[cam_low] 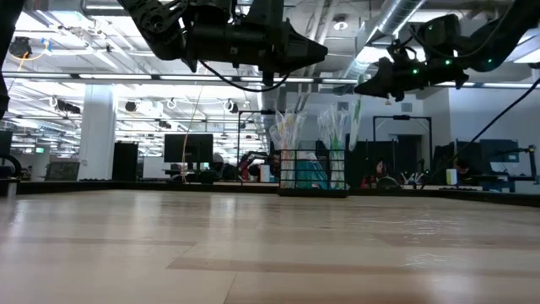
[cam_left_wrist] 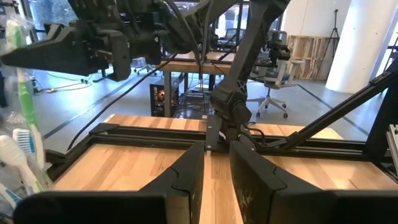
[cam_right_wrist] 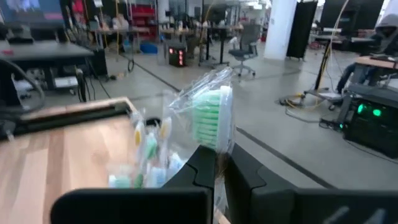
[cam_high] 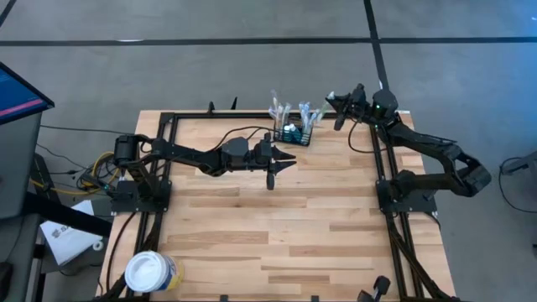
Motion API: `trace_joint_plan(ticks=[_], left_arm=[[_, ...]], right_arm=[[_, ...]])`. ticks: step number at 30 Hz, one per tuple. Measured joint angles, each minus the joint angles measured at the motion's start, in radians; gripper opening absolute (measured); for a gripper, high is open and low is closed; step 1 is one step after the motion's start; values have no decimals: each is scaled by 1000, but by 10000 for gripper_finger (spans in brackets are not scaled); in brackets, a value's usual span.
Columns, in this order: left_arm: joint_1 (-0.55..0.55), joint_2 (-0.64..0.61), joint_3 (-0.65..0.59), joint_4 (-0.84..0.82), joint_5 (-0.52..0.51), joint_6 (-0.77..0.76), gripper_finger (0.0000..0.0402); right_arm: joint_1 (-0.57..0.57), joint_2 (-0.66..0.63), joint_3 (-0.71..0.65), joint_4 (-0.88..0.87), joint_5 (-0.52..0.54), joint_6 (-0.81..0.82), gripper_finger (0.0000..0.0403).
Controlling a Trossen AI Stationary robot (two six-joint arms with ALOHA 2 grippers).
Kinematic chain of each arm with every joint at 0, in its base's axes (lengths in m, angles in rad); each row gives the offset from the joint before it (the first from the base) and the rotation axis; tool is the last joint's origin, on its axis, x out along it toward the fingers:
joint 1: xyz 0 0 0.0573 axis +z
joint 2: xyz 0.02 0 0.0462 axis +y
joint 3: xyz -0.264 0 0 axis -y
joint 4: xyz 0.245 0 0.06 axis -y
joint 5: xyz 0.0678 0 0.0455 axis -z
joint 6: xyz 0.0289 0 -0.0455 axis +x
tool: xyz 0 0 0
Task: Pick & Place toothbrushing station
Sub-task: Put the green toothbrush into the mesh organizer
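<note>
Here, toothbrushing station [cam_high: 293, 132] shows no readable writing (blurred).

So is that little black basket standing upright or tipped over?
Upright: the wire-mesh caddy sits flat on the table, its wrapped toothbrushes pointing up.

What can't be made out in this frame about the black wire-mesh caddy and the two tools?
- Small black rectangular wire-mesh caddy: its compartments and contents are too small in the high view, and blurred in the right wrist view.
- Right tool: the high view is too small to show whether it touches the clear-wrapped toothbrushes.
- Round white tub: its label is too small to read.
- Left tool: contact with the caddy falls outside its wrist view.
</note>
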Motion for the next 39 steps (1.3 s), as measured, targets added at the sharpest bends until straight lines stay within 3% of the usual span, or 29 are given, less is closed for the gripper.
trace_joint_plan(ticks=[6,39], left_arm=[[0,0,0,0,-1,0,72],[0,1,0,0,-3,0,72]], right_arm=[[21,40,1,95,-18,23,4],[48,253,44,102,-19,-9,6]])
